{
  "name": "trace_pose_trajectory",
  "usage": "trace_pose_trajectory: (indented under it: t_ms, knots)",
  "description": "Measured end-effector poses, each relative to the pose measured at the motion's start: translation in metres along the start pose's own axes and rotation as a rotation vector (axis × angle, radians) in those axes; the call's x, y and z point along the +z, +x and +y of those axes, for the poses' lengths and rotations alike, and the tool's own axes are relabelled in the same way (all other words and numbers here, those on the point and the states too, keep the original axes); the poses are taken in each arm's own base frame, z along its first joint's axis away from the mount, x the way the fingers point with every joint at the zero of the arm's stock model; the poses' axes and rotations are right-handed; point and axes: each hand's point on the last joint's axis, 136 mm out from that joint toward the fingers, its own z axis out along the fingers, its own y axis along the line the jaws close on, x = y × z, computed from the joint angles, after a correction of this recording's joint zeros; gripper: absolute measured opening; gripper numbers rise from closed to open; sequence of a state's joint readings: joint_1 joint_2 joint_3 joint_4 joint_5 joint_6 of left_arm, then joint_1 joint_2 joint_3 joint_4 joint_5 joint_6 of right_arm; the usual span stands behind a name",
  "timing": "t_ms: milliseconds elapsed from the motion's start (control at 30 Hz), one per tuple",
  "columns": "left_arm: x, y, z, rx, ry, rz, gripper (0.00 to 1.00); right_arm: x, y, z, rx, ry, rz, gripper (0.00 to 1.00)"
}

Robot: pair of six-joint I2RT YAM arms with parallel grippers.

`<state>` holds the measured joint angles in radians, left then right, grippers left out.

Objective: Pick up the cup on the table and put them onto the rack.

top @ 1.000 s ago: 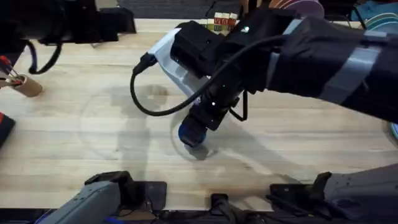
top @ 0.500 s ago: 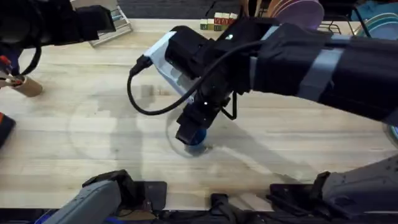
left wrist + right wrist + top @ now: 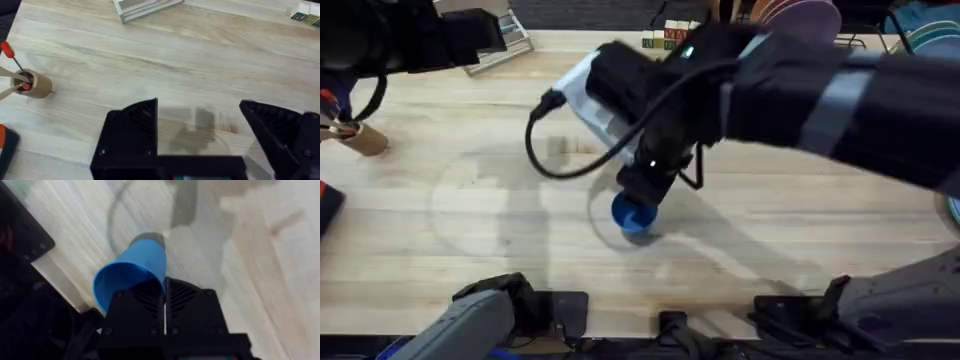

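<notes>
Nearest the camera in the overhead view, the bases of both arms sit at the lower edge of the wooden table (image 3: 470, 220). Just beyond them, near the middle of the table, the blue cup (image 3: 634, 214) is held by the right gripper (image 3: 645, 190), whose arm reaches in large and dark from the right. The right wrist view shows the cup (image 3: 131, 273) tilted, open mouth toward the camera, with the gripper (image 3: 164, 305) pinching its rim: the two black fingers are pressed together on the cup wall, one inside and one outside. Whether the cup's bottom touches the wood or hangs just above it cannot be told.

Farther off, at the upper left of the overhead view, the left arm hovers over bare table. Its wrist view shows the left gripper (image 3: 200, 130) with fingers spread wide and nothing between them. Beyond it lie a tan cardboard tube (image 3: 35, 85) with red-tipped sticks and the corner of a grey slatted tray (image 3: 145, 7).

The step in hand appears to be the pickup of the blue cup. The next move likely calls for lifting it clear and carrying it to the dish rack, keeping the rim pinch firm so the tilted cup does not slip.
</notes>
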<state>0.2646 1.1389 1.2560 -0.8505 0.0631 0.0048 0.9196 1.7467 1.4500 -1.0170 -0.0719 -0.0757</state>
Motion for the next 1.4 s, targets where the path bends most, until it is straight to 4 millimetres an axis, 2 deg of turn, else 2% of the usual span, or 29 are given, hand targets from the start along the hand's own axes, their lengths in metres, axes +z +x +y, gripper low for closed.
trace_pose_trajectory:
  t_ms: [100,200,300,367,500,667,833,1033,1267,1300,1400]
  knots:
    - [0.0,0.0,0.0,0.0,0.0,0.0,0.994,-0.028,-0.008,-0.012,0.033,0.01,-0.043,0.032]
    - [0.0,0.0,0.0,0.0,0.0,0.0,0.993,-0.077,-0.028,-0.038,0.086,0.042,-0.17,0.032]
    - [0.0,0.0,0.0,0.0,0.0,0.0,0.994,-0.134,-0.042,-0.079,0.162,0.102,-0.328,0.032]
    - [0.0,0.0,0.0,0.0,0.0,0.0,0.993,-0.166,-0.044,-0.108,0.222,0.148,-0.413,0.032]
    - [0.0,0.0,0.0,0.0,0.0,0.0,0.993,-0.207,-0.031,-0.169,0.356,0.241,-0.515,0.03]
    - [0.0,0.0,0.0,0.0,0.0,0.0,0.993,-0.221,0.009,-0.23,0.519,0.32,-0.52,0.031]
    - [0.0,0.0,-0.002,0.004,0.005,0.0,0.993,-0.23,0.044,-0.267,0.638,0.373,-0.516,0.03]
    - [0.0,0.001,-0.027,0.055,0.062,0.002,0.993,-0.235,0.066,-0.286,0.704,0.402,-0.515,0.03]
    - [-0.002,0.005,-0.066,0.135,0.151,0.007,0.993,-0.24,0.077,-0.298,0.737,0.425,-0.525,0.03]
    - [-0.004,0.008,-0.08,0.163,0.182,0.008,0.993,-0.242,0.08,-0.301,0.747,0.432,-0.529,0.03]
    - [-0.006,0.01,-0.09,0.183,0.211,0.01,0.993,-0.243,0.081,-0.303,0.751,0.437,-0.533,0.03]
